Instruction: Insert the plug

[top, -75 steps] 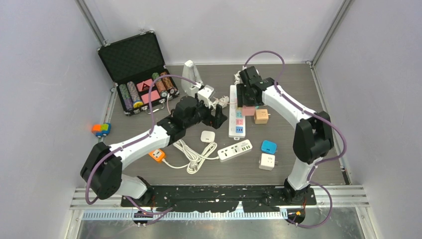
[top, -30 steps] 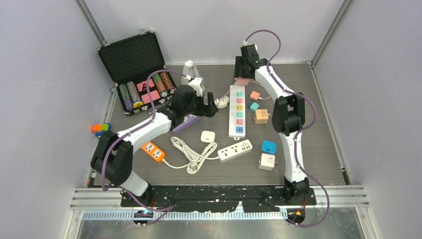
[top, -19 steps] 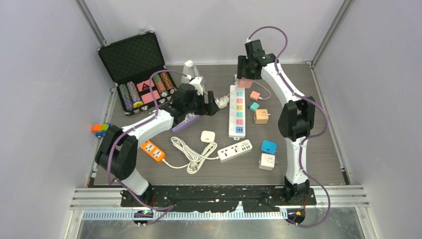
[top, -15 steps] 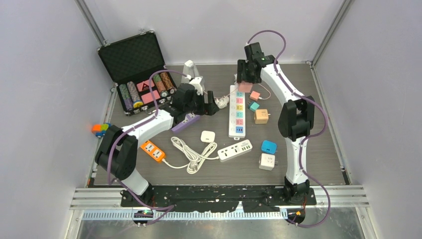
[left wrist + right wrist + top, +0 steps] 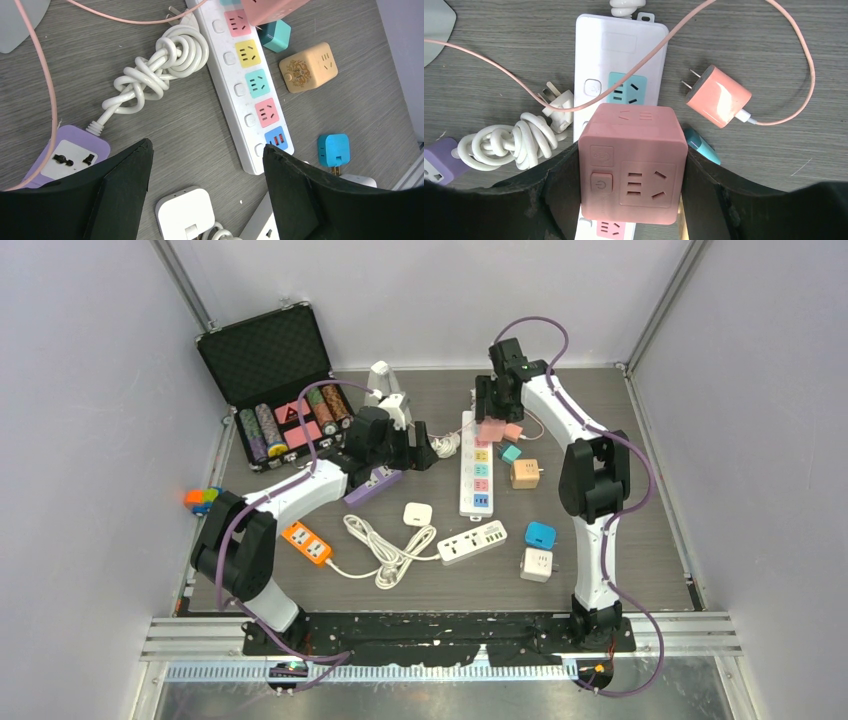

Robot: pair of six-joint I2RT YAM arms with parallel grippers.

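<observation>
right jaws grasp the pink cube (image 5: 631,162) at lower centre of the frame, its button marked with a power symbol, over the white strip (image 5: 621,55). left jaws gape released along the frame's bottom, purple socket (image 5: 70,160) at lower left.

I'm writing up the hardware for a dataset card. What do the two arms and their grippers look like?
The left arm and right arm have white links joined by bulky black joints; a purple cable loops along each. The left gripper and right gripper each have two broad matte black fingers.
</observation>
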